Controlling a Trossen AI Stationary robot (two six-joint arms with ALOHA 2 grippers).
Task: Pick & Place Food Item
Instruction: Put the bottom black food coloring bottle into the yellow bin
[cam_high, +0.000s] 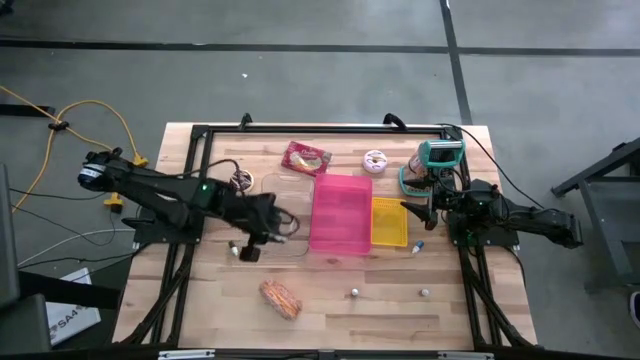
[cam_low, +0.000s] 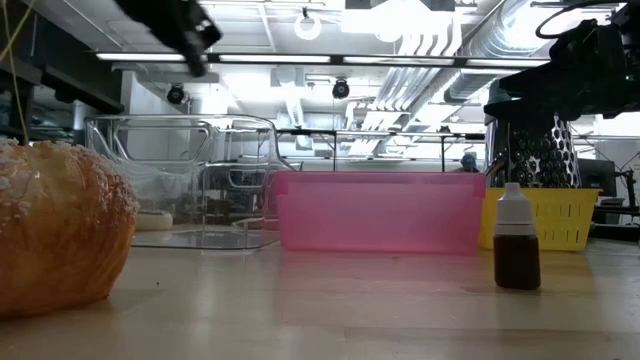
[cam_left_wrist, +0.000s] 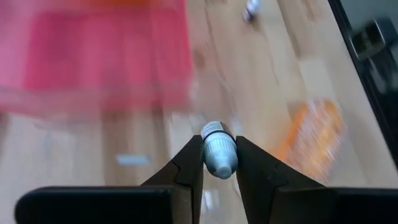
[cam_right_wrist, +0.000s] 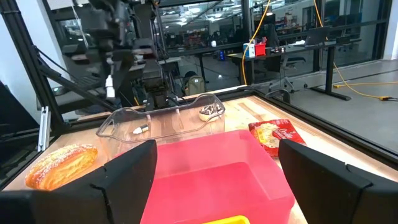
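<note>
Left gripper (cam_left_wrist: 219, 163) has jaws clamped on a small white-capped bottle (cam_left_wrist: 219, 152), lifted over the clear plastic tray (cam_high: 272, 215) — pick done, placing left. Right gripper (cam_high: 418, 215) waits by the yellow basket (cam_high: 389, 222), jaws wide.

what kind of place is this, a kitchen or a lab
Most likely a robotics lab or workshop, not a kitchen: exposed ceiling ducts overhead, desks with monitors behind the wooden table, and a yellow cable trailing on the concrete floor.

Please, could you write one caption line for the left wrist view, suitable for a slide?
Left gripper shut on a small white-capped bottle, above the wooden table, with pink bin and pastry beyond.
</note>
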